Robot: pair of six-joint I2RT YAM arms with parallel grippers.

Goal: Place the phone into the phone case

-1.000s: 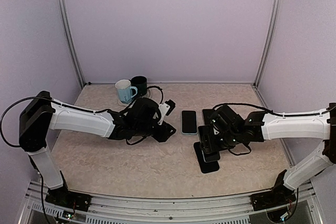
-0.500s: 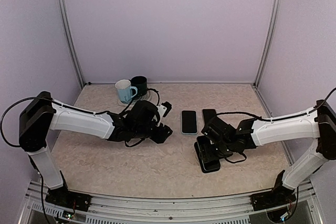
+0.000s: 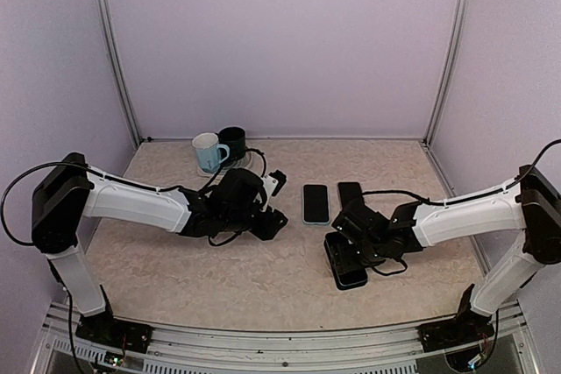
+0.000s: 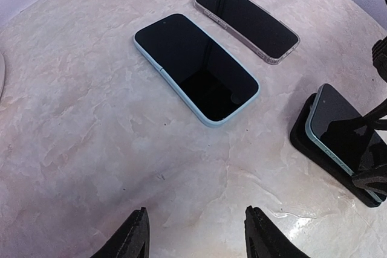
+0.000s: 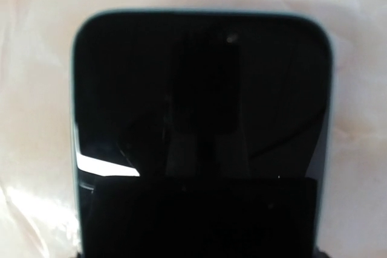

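A phone (image 5: pixel 199 89) with a dark screen and a teal edge fills the right wrist view. My right gripper (image 3: pixel 350 256) is shut on the phone (image 4: pixel 341 134), its fingers (image 4: pixel 376 112) on either side of it. The phone lies tilted in a black phone case (image 4: pixel 300 132) on the table (image 3: pixel 263 278), low over the case (image 3: pixel 331 249). My left gripper (image 4: pixel 196 214) hovers open over bare table to the left (image 3: pixel 277 219), with nothing between its fingers.
A phone in a light blue case (image 4: pixel 196 67) and another in a clear case (image 4: pixel 247 23) lie flat between the arms. A light blue mug (image 3: pixel 208 151) and a dark green mug (image 3: pixel 233 140) stand at the back left.
My right gripper has come down and slightly left with the phone, onto the black case. The left gripper has drawn back a little to the left.
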